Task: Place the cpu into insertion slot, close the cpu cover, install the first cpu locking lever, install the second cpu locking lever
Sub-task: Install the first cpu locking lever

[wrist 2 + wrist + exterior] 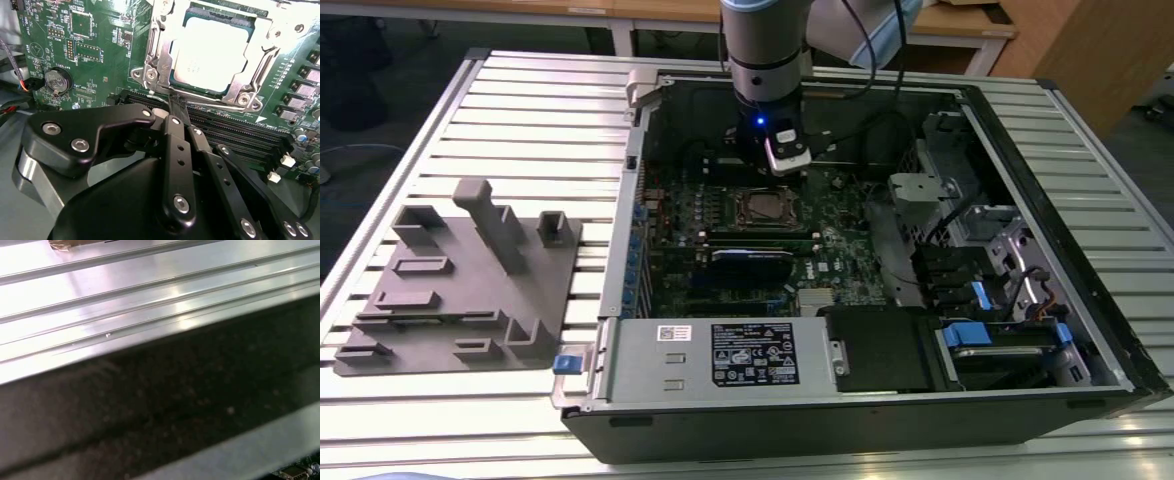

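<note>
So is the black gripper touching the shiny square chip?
Apart. In the second wrist view the black gripper ends short of the dull silver square chip, with the thin silvery metal frame between them.

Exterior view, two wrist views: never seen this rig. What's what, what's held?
One robot arm with a gripper reaches into an open computer case on a ribbed metal table. The exterior view is from a camera off the arm; at the exterior view's left lies a grey tray. Both wrist cameras ride on the arm. The second wrist view looks past the gripper at the green board: the cpu sits in the insertion slot, the cpu cover down around it. The gripper's tip is by a wire lever at the socket's edge; whether it grips anything I cannot tell. The first wrist view shows the table's ribs.
</note>
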